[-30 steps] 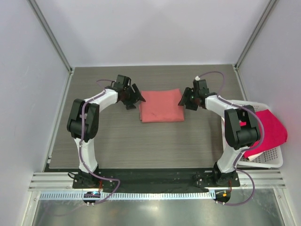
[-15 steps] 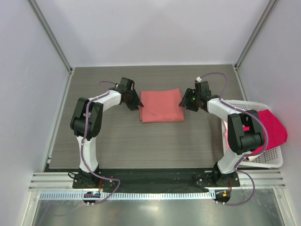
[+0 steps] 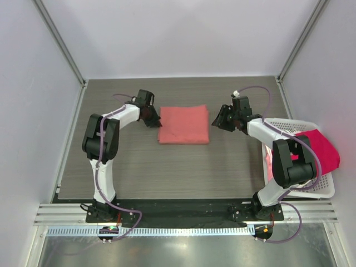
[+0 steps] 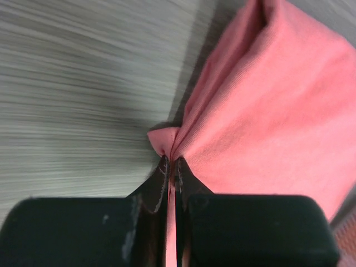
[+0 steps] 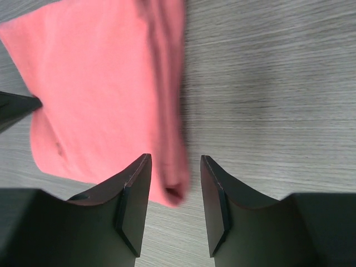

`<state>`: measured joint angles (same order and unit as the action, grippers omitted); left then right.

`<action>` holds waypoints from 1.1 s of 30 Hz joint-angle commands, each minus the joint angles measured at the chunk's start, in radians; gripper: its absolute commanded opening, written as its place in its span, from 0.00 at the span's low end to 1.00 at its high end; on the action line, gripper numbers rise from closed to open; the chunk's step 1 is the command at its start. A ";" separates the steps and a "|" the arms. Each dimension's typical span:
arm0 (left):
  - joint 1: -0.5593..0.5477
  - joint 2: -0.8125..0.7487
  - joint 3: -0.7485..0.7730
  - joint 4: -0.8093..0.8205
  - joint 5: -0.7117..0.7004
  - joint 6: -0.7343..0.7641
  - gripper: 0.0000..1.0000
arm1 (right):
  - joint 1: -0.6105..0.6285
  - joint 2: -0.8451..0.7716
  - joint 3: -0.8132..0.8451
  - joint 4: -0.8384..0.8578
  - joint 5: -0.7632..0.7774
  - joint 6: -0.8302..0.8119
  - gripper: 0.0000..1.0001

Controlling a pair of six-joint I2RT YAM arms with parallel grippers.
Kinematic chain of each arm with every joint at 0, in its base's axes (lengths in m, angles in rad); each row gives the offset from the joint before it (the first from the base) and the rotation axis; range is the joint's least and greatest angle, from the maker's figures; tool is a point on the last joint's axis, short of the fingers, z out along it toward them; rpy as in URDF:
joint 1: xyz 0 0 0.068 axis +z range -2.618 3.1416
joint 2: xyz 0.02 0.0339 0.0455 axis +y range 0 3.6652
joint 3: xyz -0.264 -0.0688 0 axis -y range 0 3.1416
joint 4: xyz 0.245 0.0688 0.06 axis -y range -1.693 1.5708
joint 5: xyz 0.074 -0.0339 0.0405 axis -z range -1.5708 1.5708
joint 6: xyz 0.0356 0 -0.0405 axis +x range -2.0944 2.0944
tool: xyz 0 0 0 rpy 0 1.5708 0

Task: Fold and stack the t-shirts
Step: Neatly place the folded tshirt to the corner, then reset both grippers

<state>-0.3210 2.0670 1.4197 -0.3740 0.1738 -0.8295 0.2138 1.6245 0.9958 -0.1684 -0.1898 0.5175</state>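
The salmon t-shirt (image 3: 183, 124) is folded into a flat, nearly square packet and is laid on the table (image 3: 167, 167), about midway across and toward the far side. A corner of its left edge is drawn into a small peak, clamped between the fingers of the left gripper (image 4: 171, 167). The crimson t-shirt (image 3: 324, 149) is unfolded and is draped over the basket (image 3: 320, 193) at the table's right edge.

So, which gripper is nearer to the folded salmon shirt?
Left. The left gripper is shut on the salmon shirt at its left edge; the right gripper is open beside its right edge, not gripping it.
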 commanded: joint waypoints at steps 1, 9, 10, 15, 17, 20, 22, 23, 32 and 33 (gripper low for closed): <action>0.102 -0.065 0.042 -0.213 -0.299 0.093 0.00 | -0.004 -0.045 -0.003 0.044 -0.028 0.001 0.46; 0.296 -0.051 0.205 -0.531 -0.747 0.110 0.00 | -0.005 -0.032 -0.042 0.107 -0.077 0.038 0.45; 0.316 -0.045 0.212 -0.543 -0.737 0.089 0.00 | -0.005 -0.032 -0.048 0.119 -0.085 0.039 0.45; 0.439 -0.010 0.324 -0.678 -0.710 0.081 0.65 | -0.005 -0.041 -0.063 0.132 -0.112 0.049 0.44; 0.430 -0.051 0.355 -0.755 -0.773 0.021 0.99 | -0.005 -0.052 -0.072 0.138 -0.109 0.047 0.44; 0.421 -0.142 0.358 -0.754 -0.789 0.029 1.00 | -0.007 -0.066 -0.082 0.139 -0.105 0.044 0.44; 0.418 -0.240 0.340 -0.738 -0.742 0.053 0.99 | -0.005 -0.078 -0.091 0.151 -0.105 0.042 0.44; 0.415 -0.276 0.331 -0.705 -0.655 0.090 1.00 | -0.005 -0.081 -0.094 0.153 -0.097 0.047 0.49; 0.050 -0.620 0.024 -0.390 -0.405 0.119 0.99 | -0.005 -0.285 -0.210 0.190 0.096 0.020 0.68; -0.078 -0.631 0.000 -0.367 -0.475 0.104 1.00 | -0.005 -0.311 -0.224 0.147 0.092 0.004 0.69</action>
<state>-0.1844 1.4441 1.5024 -0.8558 -0.2790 -0.7113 0.2119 1.4258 0.8005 -0.0399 -0.1761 0.5667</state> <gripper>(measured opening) 0.994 0.681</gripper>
